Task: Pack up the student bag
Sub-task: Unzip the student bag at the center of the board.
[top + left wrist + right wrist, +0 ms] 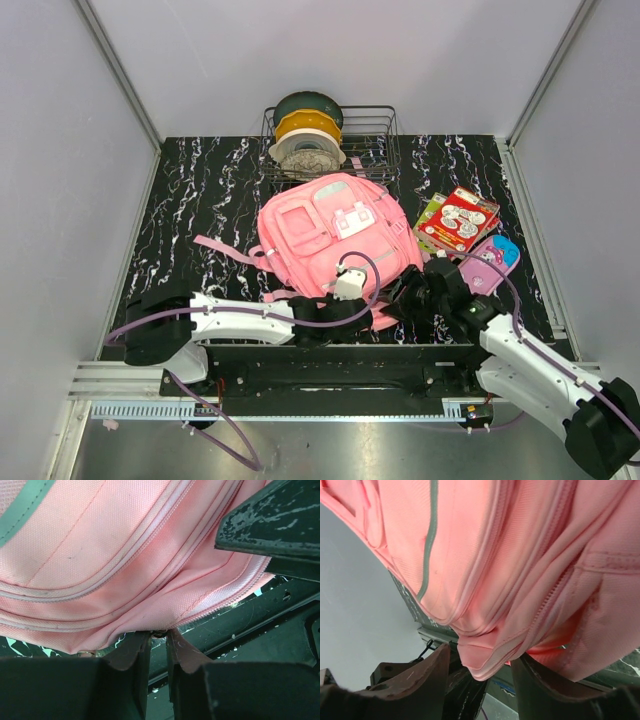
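Note:
The student bag (330, 232) is a large pink backpack lying flat in the middle of the black marbled table (200, 190), front pockets up. My left gripper (338, 305) is at the bag's near edge. In the left wrist view its jaws (160, 634) are pinched on a small dark metal zipper pull under the pink zip seam (150, 580). My right gripper (402, 297) is at the bag's near right corner. Its fingers (430, 672) stand apart on either side of a hanging fold of the bag's fabric (487, 652), with a gap on the left side.
A wire basket (380, 125) with plates and bowls stands behind the bag. To the bag's right lie red and green booklets (458, 220) and a small pink pencil case (490, 263) with a blue end. Grey walls enclose the table.

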